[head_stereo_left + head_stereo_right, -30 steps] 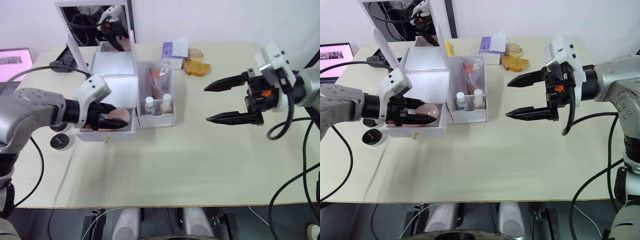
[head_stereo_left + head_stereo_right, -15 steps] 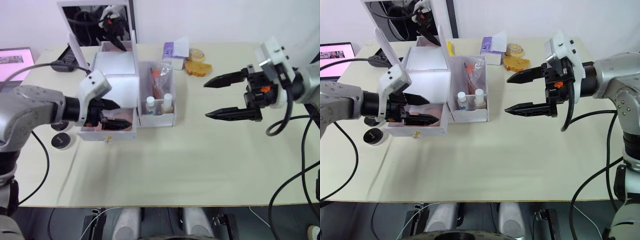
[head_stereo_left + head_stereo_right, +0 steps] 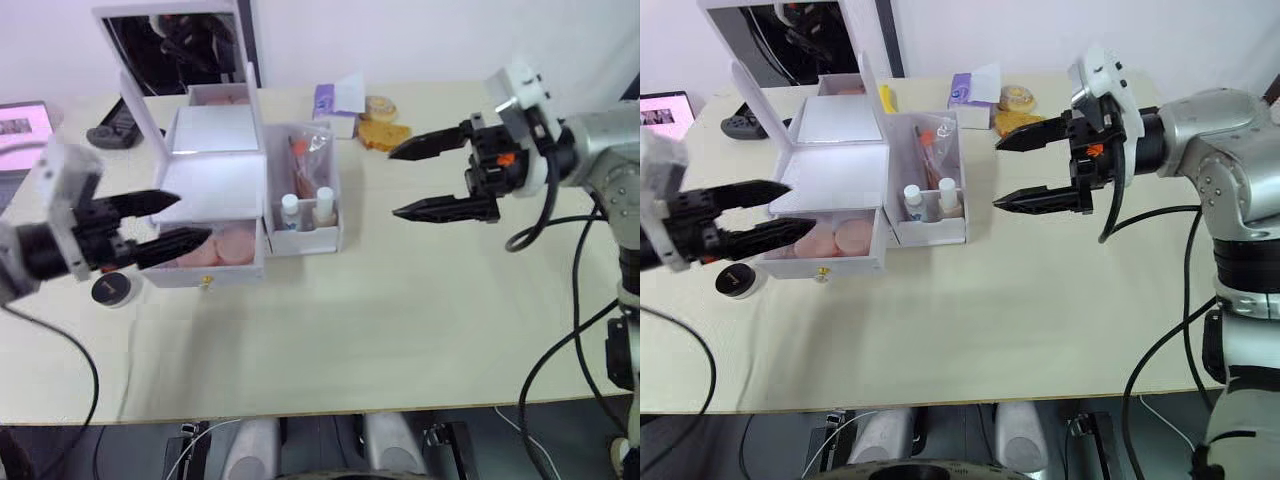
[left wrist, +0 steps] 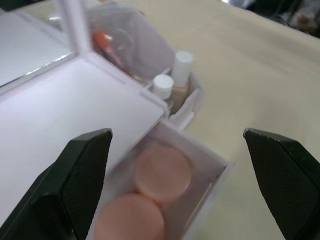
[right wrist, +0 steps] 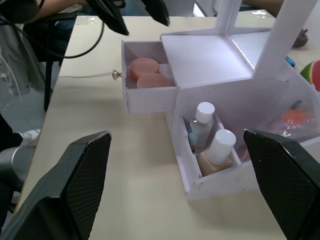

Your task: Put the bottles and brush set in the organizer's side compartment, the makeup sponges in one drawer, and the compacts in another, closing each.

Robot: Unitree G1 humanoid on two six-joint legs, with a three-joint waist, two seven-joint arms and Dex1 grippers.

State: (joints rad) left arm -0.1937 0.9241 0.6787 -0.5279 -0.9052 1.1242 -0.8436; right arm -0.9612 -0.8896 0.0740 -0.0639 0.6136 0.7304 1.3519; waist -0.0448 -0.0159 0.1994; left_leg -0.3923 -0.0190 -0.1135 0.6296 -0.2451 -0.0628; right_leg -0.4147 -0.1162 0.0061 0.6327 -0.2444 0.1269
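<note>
Beige tabletop (image 3: 380, 300): both pink round sponges (image 3: 225, 247) lie in your white plastic organizer's (image 3: 215, 160) open drawer (image 3: 205, 262), at nine o'clock from the translucent side compartment (image 3: 305, 200); left gripper (image 3: 160, 225) and right gripper (image 3: 425, 180) are spread wide, empty, so the drawer awaits closing.

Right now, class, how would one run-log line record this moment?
sponges: both in open drawer | bottles, brush set: in side compartment | compact: on table | left gripper, right gripper: open, empty

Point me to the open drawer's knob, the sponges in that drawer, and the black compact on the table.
drawer knob (image 5: 116, 74), right wrist view, on the small ball.
makeup sponges (image 4: 162, 172), left wrist view, top face of one.
compact (image 3: 735, 281), right eye view, lid centre.
</note>
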